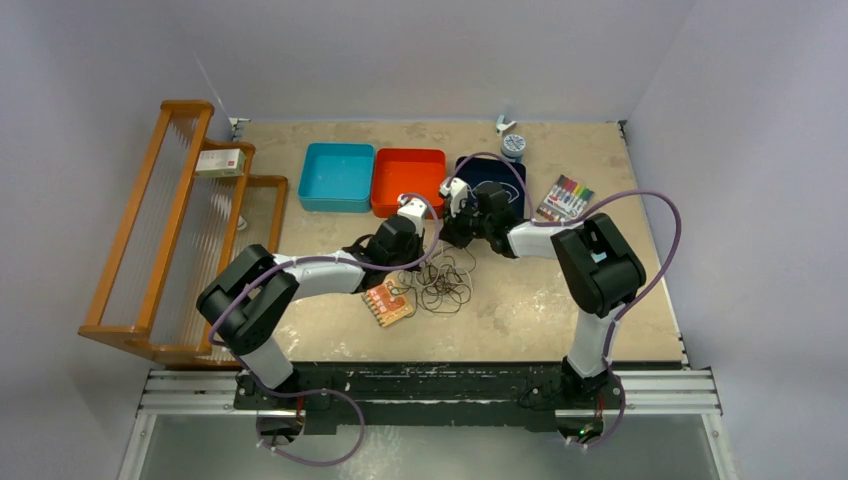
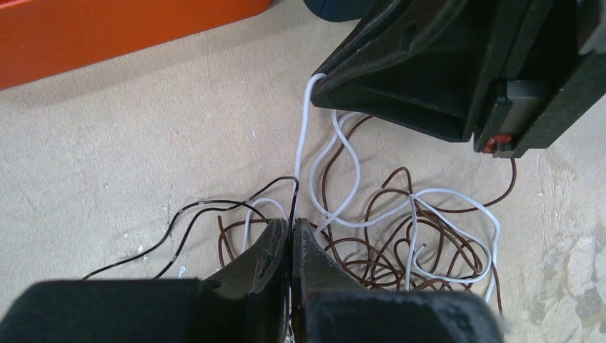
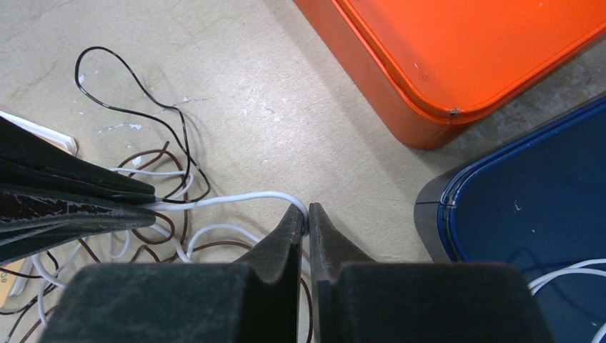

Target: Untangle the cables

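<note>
Left pincer (image 2: pixel 291 230): closed tight, at the lower middle of the left wrist view. The white cable (image 2: pixel 300 143) and the black cable (image 2: pixel 214 205) are both seen running into its tips. The white one is judged to be gripped; whether the black one is pinched as well cannot be told.

Black cable: two thin loops are laid on the desk (image 2: pixel 143 128), to the left of the left pincer in its own view.

Span between the pincers: a short length of white cable is held at both ends. In the right wrist view its long axis runs left to right, from the left pincer at the left edge to the lower middle, in a slight arch.

Right pincer (image 3: pixel 308 213): the fingers are drawn almost together, and the same white cable is nipped at their very tips.

Cables (image 1: pixel 442 287): the rest is heaped just below both pincers in the top view. The brown cables (image 2: pixel 389 236) and white loops are seen crossed over each other at the lower right of the left wrist view.

Coming move: a release and new grip by the left pincer is judged likely. Each end is already held.
</note>
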Controlling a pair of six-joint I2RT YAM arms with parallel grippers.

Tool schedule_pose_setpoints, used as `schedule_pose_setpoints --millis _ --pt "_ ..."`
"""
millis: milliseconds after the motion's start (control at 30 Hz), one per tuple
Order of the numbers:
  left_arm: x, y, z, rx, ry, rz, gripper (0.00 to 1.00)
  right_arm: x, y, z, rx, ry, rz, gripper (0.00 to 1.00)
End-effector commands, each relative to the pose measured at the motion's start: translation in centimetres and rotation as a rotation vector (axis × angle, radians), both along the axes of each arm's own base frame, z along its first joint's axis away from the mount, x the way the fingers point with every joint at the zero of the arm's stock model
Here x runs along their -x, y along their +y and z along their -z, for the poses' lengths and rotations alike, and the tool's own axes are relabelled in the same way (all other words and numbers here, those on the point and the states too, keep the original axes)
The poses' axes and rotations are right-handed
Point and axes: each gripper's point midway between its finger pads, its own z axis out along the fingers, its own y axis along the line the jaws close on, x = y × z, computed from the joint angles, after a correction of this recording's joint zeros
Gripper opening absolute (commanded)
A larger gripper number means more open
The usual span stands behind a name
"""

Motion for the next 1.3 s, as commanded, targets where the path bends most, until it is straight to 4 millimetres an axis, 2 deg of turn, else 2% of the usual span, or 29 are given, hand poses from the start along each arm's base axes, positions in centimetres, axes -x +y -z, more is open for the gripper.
schedule_pose_setpoints --millis 0,100,233,400,600,633,700,833,1067,1167,1267 --pt "-1.2 -0.4 -1.9 0.028 -0.060 -0.004 0.00 -1.5 0.6 -3.9 -0.059 -0.114 0.015 0.01" --pt "-1.2 0.3 -2.3 0.027 -0.076 -0.036 0.01 -1.4 -0.2 -4.7 -0.052 -0.134 0.061 0.00" --pt "-1.4 1.1 -3.0 0.043 -0.100 -0.070 0.17 -1.9 -1.9 -6.9 -0.027 -0.174 0.162 0.00" --pt "-1.2 1.5 -2.8 0.056 -0.094 -0.075 0.28 -1.7 -3.5 -9.7 -0.008 -0.178 0.251 0.00" --pt "-0.7 1.3 -1.7 0.074 -0.065 -0.065 0.37 -1.1 -4.2 -14.3 -0.046 -0.219 0.288 0.00" --pt "-0.6 1.4 -1.5 0.073 -0.062 -0.066 0.39 -1.5 -4.0 -16.1 -0.069 -0.246 0.291 0.00" --pt "-0.6 1.3 -1.2 0.073 -0.058 -0.066 0.41 -1.4 -4.0 -18.2 -0.100 -0.272 0.292 0.00" --pt "-0.6 1.4 -0.6 0.072 -0.052 -0.071 0.43 -0.4 -3.7 -22.6 -0.180 -0.322 0.273 0.00" --pt "-0.5 1.0 0.3 0.080 -0.032 -0.060 0.44 0.9 -3.8 -28.2 -0.253 -0.395 0.251 0.00" --pt "-0.5 0.9 0.7 0.079 -0.024 -0.057 0.41 1.6 -3.9 -30.3 -0.286 -0.424 0.242 0.00" --pt "-0.4 0.8 1.1 0.077 -0.017 -0.051 0.33 2.3 -4.2 -32.6 -0.321 -0.459 0.241 0.00"
